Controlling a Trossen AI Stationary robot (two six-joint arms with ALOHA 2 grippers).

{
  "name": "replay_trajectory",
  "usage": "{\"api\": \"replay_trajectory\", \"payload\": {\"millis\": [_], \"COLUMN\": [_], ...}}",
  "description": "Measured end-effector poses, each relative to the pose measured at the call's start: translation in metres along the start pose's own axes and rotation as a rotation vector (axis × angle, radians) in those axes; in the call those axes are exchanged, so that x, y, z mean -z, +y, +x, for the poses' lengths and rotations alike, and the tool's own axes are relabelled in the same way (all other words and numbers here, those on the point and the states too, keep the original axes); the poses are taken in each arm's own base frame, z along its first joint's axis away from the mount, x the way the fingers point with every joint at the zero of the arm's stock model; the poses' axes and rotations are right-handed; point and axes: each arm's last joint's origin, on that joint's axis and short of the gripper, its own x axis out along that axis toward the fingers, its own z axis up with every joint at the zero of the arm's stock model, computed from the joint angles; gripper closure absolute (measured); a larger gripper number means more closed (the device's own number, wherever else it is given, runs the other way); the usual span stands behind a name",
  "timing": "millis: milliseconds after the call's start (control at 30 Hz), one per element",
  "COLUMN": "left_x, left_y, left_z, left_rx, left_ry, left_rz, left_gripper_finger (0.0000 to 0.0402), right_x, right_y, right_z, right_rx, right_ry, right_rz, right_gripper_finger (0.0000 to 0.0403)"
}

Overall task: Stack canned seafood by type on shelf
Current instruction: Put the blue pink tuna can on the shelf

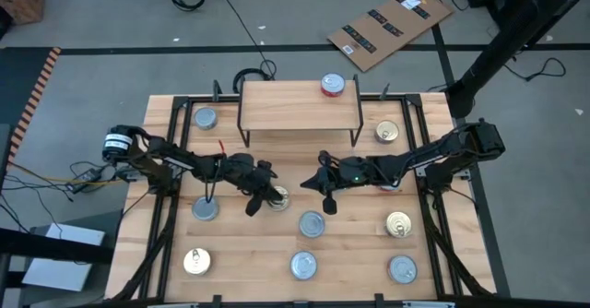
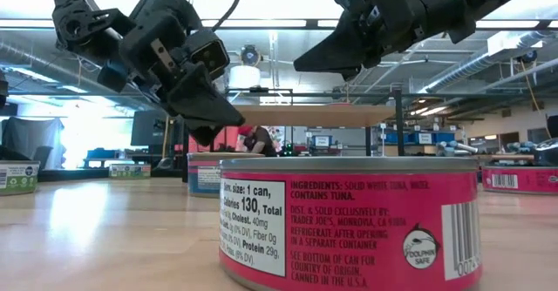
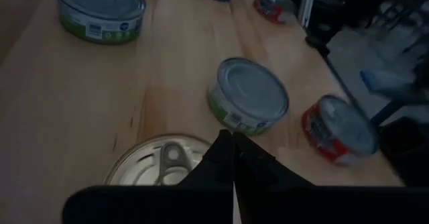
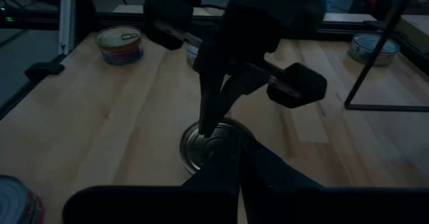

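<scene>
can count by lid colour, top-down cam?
Silver-topped cans: 6
Gold-topped cans: 4
Red-topped cans: 0
Total: 10 in plain sight; the arms may hide more.

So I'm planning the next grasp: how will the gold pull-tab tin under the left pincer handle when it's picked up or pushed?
The gold pull-tab tin is low, wide and lying flat, so it probably slides rather than tips. Its smooth metal lid likely gives the shut left pincer little purchase; the raised tab might catch. It looks rigid and probably dense for its size.
</scene>
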Motion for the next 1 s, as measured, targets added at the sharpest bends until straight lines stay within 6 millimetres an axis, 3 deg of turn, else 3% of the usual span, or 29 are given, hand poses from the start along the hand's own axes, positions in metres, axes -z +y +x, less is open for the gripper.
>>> {"api": "replay_trajectory", "payload": {"millis": [367, 667, 1000], "left_x": [0.003, 0.003, 0.009], "left_y": [-0.008, -0.033, -0.058], "left_z": [-0.001, 0.003, 0.008], "left_rx": [-0.014, -0.095, -0.166], "left_ry": [0.075, 0.336, 0.361], "left_rz": [0.158, 0.413, 0.584], "left_gripper_finger": [0.0392, 0.0339, 0.0293], "right_x": [0.003, 0.005, 0.006], "right_y": [0.002, 0.000, 0.000], "right_z": [0.000, 0.000, 0.000], "right_rx": [0.002, 0.035, 0.036], "right_ry": [0.033, 0.055, 0.064], "right_rz": [0.004, -0.007, -0.027], "right_gripper_finger": [0.0391, 0.0389, 0.0389]}}
